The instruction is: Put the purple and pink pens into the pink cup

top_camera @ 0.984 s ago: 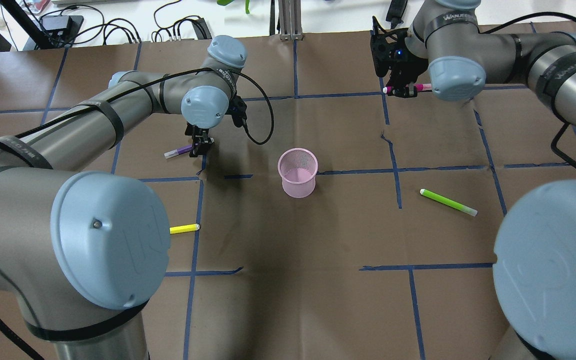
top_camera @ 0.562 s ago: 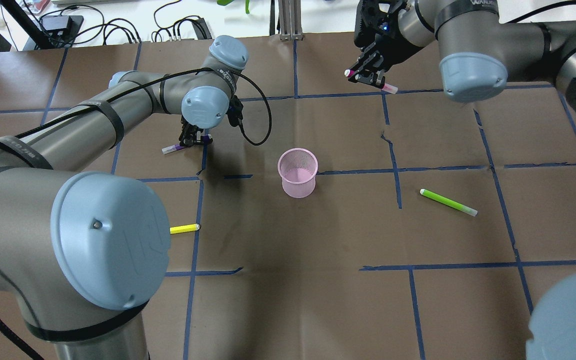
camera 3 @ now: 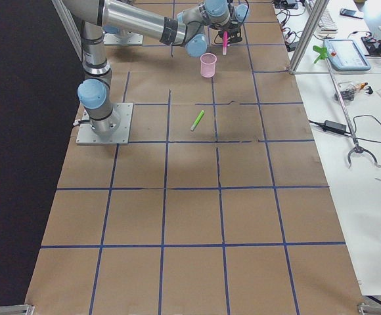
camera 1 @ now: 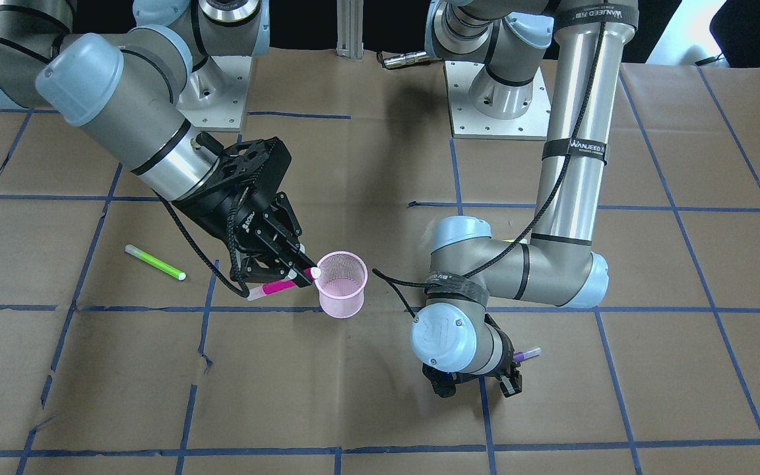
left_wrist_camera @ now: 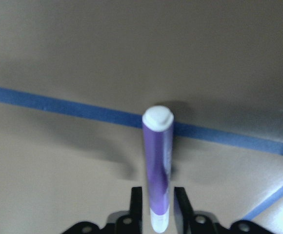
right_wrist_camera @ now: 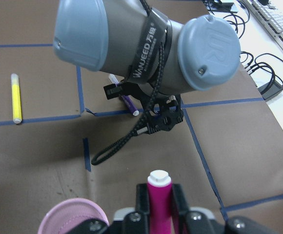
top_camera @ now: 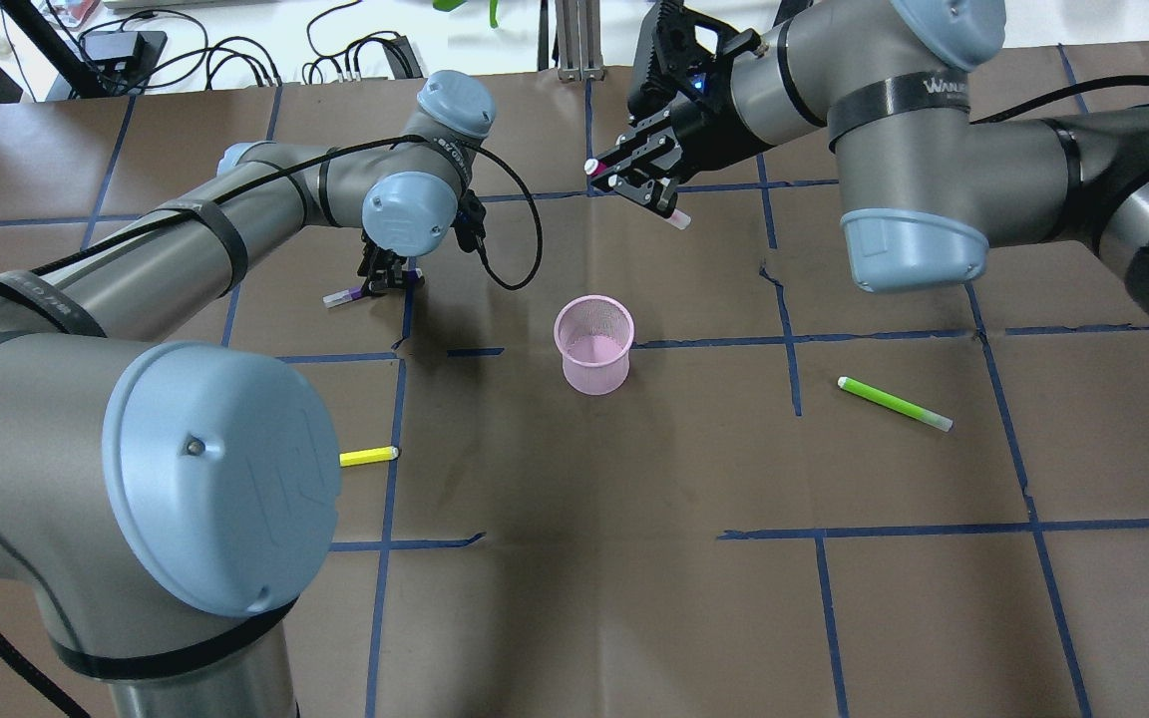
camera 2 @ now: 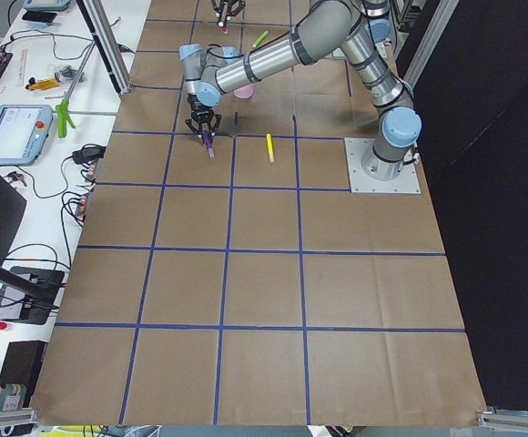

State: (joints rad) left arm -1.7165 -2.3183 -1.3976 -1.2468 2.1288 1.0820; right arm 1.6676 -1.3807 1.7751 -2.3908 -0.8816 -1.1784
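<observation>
The right arm's (camera 1: 136, 125) jaws are clamped near one end of the slim pink pen with white ends (camera 1: 278, 287). They hold it slanted and clear of the brown paper-covered table (camera 1: 380, 409), near the upright pink wire-mesh cup (camera 1: 340, 300) but not yet over its mouth, presumably so one end can be tipped down into the opening. The left arm's (camera 1: 571, 158) jaws point down at a slant and pinch the white-capped purple pen (left_wrist_camera: 157, 165) near one end, low at the table and well apart from the cup; an end grip likely lets it swing upright for dropping in.
</observation>
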